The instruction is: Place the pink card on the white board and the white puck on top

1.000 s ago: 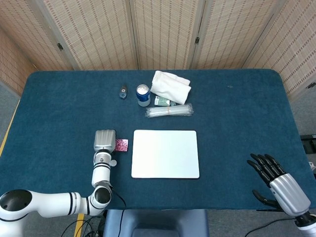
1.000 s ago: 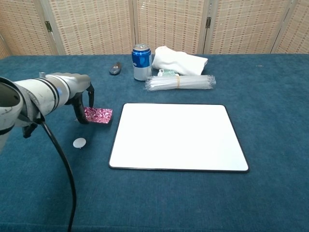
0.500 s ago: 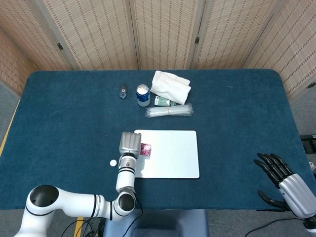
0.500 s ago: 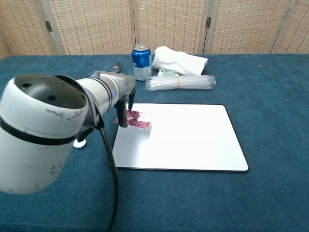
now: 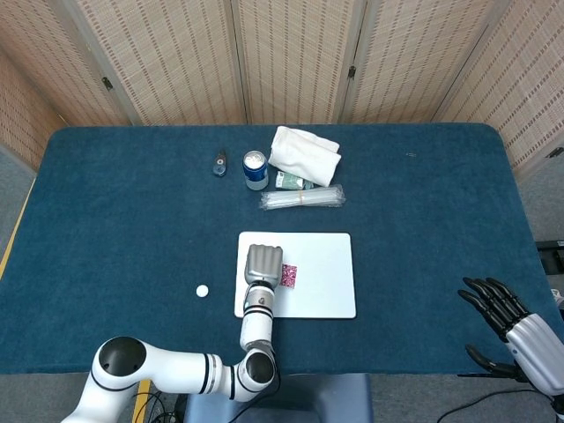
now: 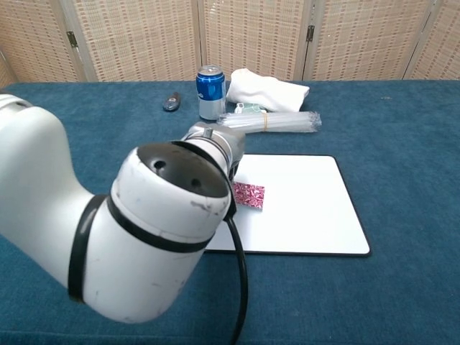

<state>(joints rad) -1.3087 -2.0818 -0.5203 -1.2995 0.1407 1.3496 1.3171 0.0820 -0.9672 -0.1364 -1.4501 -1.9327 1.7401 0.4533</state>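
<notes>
Setting the pink card (image 5: 288,276) flat on the white board (image 5: 326,291), our left hand (image 5: 263,265) should release cleanly; its grip is hidden. Our right hand (image 5: 511,322) idles open-fingered.

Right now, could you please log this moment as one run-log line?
left hand: holding card over board | puck: on table, untouched | right hand: open, idle

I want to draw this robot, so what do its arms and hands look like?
The left arm is glossy white and rounded, with black rings at the joints and a black cable alongside. Its left hand has a silver-grey back. The right hand has black fingers and a silver-grey back.
</notes>
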